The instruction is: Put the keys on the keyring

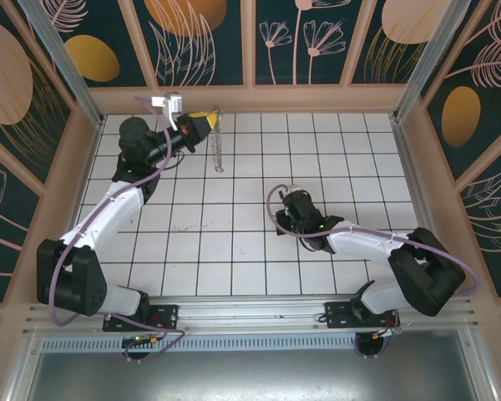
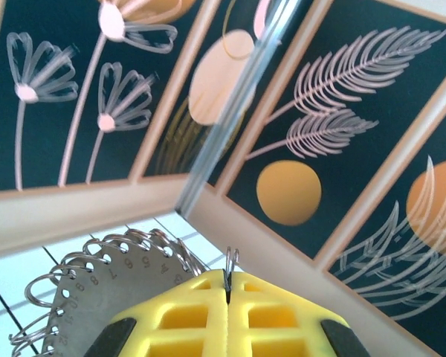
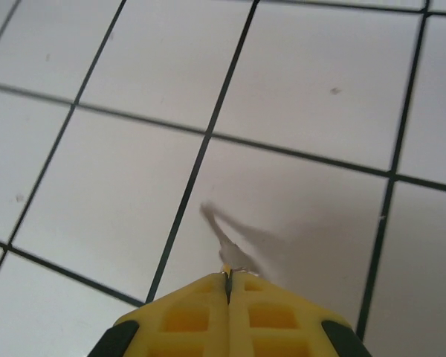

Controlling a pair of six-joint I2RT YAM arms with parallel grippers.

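White bench (image 1: 234, 242) of black-lined tiles, walled by dark panels (image 1: 200, 38) painted with leaves and flowers. The left end effector (image 2: 228, 286), raised near the far wall, is closed on a wire loop (image 2: 231, 260) of the keyring (image 2: 89, 297), which hangs beside it. The right end effector (image 3: 227, 281) is closed just above the tiles, a tiny sliver (image 3: 234, 266) at its tips too small to name

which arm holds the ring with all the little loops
The left arm: its fingers pinch the keyring by the back wall; the right arm's fingers are over floor tiles.
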